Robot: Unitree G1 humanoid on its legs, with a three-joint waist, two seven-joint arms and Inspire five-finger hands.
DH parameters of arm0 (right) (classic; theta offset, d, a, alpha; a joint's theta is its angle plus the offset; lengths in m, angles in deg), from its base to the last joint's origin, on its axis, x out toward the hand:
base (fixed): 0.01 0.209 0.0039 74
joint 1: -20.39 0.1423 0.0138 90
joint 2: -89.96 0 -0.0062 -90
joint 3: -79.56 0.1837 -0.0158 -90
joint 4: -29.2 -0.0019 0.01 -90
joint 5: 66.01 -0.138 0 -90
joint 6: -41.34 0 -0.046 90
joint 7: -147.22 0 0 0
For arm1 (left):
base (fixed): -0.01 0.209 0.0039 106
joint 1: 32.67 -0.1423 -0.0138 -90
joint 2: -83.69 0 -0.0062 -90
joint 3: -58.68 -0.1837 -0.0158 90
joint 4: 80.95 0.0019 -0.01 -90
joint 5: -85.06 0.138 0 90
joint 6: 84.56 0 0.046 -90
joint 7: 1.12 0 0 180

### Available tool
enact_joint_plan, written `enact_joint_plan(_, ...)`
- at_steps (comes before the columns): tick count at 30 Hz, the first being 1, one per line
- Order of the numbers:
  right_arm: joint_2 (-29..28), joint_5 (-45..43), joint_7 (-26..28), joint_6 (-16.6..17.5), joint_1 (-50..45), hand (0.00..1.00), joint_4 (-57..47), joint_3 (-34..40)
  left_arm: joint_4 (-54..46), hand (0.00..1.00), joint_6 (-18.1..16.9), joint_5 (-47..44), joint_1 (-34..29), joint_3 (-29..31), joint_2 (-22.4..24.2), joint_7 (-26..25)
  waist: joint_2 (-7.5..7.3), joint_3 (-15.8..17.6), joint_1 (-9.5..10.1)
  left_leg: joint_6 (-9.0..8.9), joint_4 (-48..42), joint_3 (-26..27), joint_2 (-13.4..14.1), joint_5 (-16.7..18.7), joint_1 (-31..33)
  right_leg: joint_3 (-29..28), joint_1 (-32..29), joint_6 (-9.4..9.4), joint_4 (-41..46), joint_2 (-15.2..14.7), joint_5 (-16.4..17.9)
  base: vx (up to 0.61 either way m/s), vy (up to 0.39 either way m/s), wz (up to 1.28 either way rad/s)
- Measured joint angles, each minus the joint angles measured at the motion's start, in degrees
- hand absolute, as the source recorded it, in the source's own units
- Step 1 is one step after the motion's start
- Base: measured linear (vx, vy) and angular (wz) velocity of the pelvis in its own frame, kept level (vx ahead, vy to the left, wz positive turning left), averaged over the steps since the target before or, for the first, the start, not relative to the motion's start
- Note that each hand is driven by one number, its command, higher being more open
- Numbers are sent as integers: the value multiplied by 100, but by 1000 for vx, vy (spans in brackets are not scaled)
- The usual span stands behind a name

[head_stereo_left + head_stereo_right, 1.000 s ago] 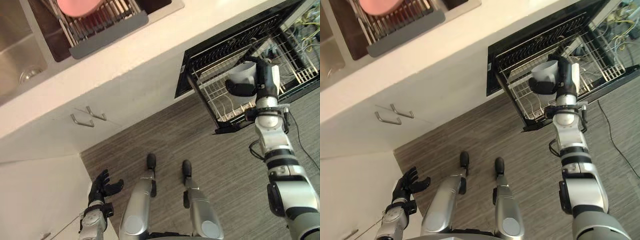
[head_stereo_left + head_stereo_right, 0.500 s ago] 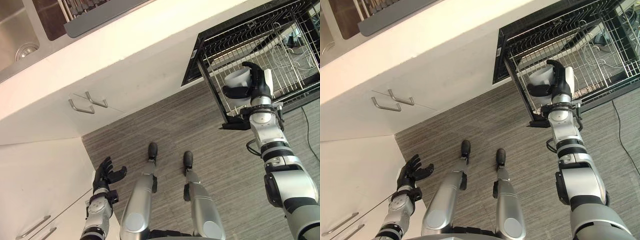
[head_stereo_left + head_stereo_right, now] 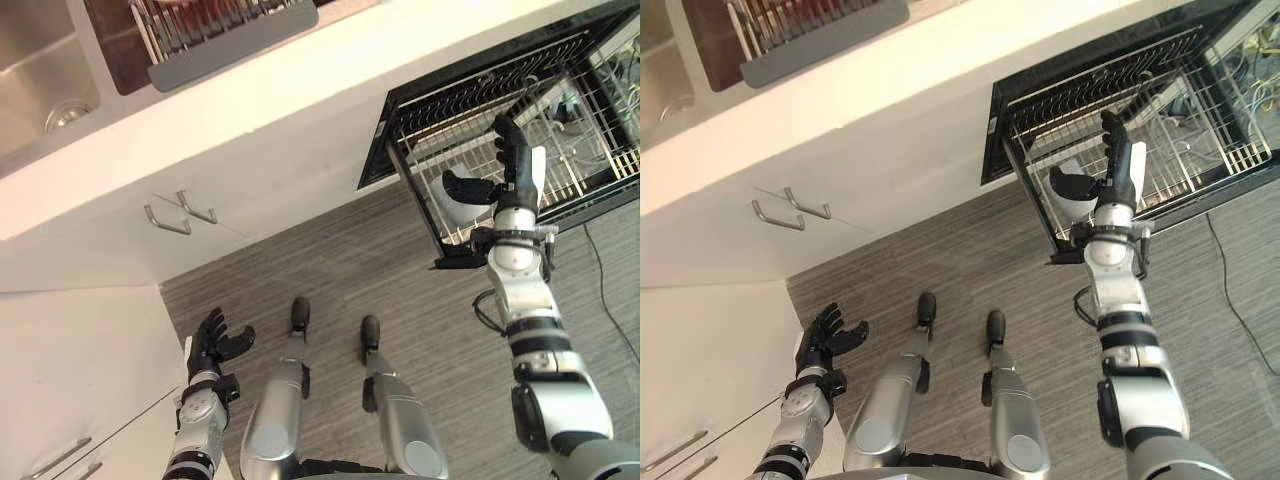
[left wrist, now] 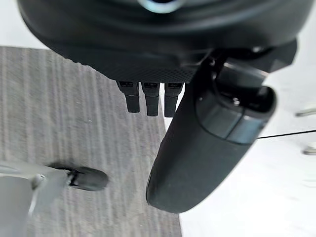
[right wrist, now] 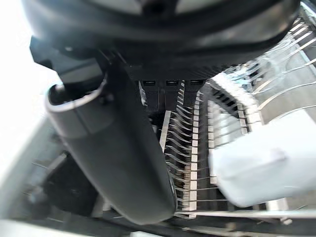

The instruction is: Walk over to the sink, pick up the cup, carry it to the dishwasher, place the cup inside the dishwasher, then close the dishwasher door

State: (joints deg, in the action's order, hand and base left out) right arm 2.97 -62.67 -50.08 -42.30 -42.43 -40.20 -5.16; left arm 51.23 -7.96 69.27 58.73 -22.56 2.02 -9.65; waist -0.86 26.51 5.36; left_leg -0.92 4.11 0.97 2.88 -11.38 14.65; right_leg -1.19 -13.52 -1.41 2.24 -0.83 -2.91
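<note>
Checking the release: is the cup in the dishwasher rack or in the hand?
In the rack: the cup lies on the rack wires, and the right hand beside it is open, fingers straight, not round it.

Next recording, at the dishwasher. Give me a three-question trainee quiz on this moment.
1. True or false: the right hand has its fingers curled round the cup.
2. Where is the cup? A) gripped in the right hand B) in the pulled-out dishwasher rack C) gripped in the left hand
3. Fill in: the left hand, low by the white cabinets, has its fingers ____ and holds nothing.

Key: 1 false, the fingers are straight; 2 B; 3 open.
</note>
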Motion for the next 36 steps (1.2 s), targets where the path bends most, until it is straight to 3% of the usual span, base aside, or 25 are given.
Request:
enact_joint_plan(3, -476, -13, 16, 79, -890, 90, -844, 81, 4, 90, 82, 10, -187, 85, 2, 25, -173, -105, -65, -37, -4, -81, -6, 115, -210, 109, 214, 19, 93, -5, 160, 70, -18, 17)
enact_joint_plan(5, -838, -163, 149, 154, -1616, 90, -1402, 98, 56, 90, 163, 32, -403, 242, -28, 49, -382, -280, -159, -78, -39, -223, -27, 204, -358, 252, 386, 18, 227, -21, 330, 130, -32, 34)
enact_joint_plan(8, -1032, -211, 306, 196, -2131, 90, -1976, 118, 124, 90, 270, 182, -542, 330, -17, 133, -491, -409, -196, -46, -120, -356, -73, 291, -543, 395, 602, 66, 369, -60, 512, 116, -29, 33)
enact_joint_plan(12, -1229, -201, 556, 451, -2599, 90, -2746, 82, 291, 90, 307, 248, -709, 327, 33, 206, -484, -836, -226, -46, -428, -623, -154, 540, -656, 679, 979, 84, 399, -120, 739, 120, -35, 38)
enact_joint_plan(17, -1271, -183, 594, 673, -2793, 90, -3488, 52, 341, 90, 299, 278, -730, 325, 234, 236, -413, -1049, -231, -55, -979, -921, -259, 825, -442, 1174, 1191, 128, 509, -193, 954, 31, -26, 52)
enact_joint_plan(18, -1260, -160, 588, 710, -2789, 90, -3619, 56, 391, 90, 306, 376, -727, 325, 285, 240, -376, -1075, -287, 62, -1239, -330, -69, 1040, -277, 1348, 1230, 132, 506, -220, 965, -9, 0, 68)
enact_joint_plan(19, -1215, -158, 572, 746, -2773, 90, -3678, 54, 480, 90, 305, 429, -723, 322, 333, 239, -311, -1110, -347, 17, -1531, 453, 234, 1122, -158, 1522, 1280, 101, 523, -232, 995, -5, 8, 68)
enact_joint_plan(21, -1142, -142, 578, 757, -2674, 90, -3680, 26, 564, 90, 307, 467, -738, 322, 389, 234, -284, -1125, -309, -61, -1700, 716, 326, 1149, -123, 1531, 1267, 33, 621, -290, 1059, 14, 59, 22)
enact_joint_plan(25, -1062, -93, 626, 767, -2489, 90, -3703, -262, 556, 90, 307, 466, -799, 336, 345, 207, -268, -1133, -286, 33, -2087, 766, 210, 1549, -77, 1480, 1266, -113, 904, -481, 1266, -4, 129, -1)
enact_joint_plan(26, -958, -77, 657, 769, -2490, 90, -3702, -347, 550, 90, 303, 465, -825, 346, 342, 205, -275, -1137, -295, 98, -2403, 828, 100, 1764, -81, 1494, 1238, -161, 1221, -657, 1600, -7, 198, 14)
enact_joint_plan(27, -926, -72, 681, 769, -2490, 90, -3699, -352, 547, 90, 303, 464, -836, 346, 341, 207, -282, -1138, -315, 159, -2630, 908, 88, 1902, -72, 1509, 1230, -206, 1382, -744, 1719, 32, 230, 22)
enact_joint_plan(29, -779, 41, 738, 771, -2463, 90, -3616, -391, 554, 90, 297, 464, -894, 326, 291, 208, -308, -1212, -318, 284, -3110, 1103, -29, 2476, -181, 1423, 856, -249, 2869, -1146, 2093, 97, 168, 7)
enact_joint_plan(31, -692, 144, 796, 770, -2339, 90, -3446, -604, 569, 90, 296, 466, -980, 187, 165, 188, -305, -1238, -390, 402, -3118, 1089, -117, 2573, -322, 1024, 214, 3, 4175, -1280, 1894, 168, 145, 9)
enact_joint_plan(33, -634, 269, 854, 769, -2329, 90, -3288, -729, 565, 90, 299, 476, -1045, 89, 97, 162, -311, -1245, -434, 407, -2984, 956, -170, 2619, -602, 740, 65, 0, 4314, -1148, 2043, 220, 63, 36)
enact_joint_plan(36, -354, 462, 889, 769, -2265, 90, -3246, -833, 547, 90, 287, 473, -1000, 88, 84, 115, -272, -1288, -505, 273, -2724, 570, -180, 2551, -764, 288, -299, -65, 3403, -691, 2028, 248, -63, 64)
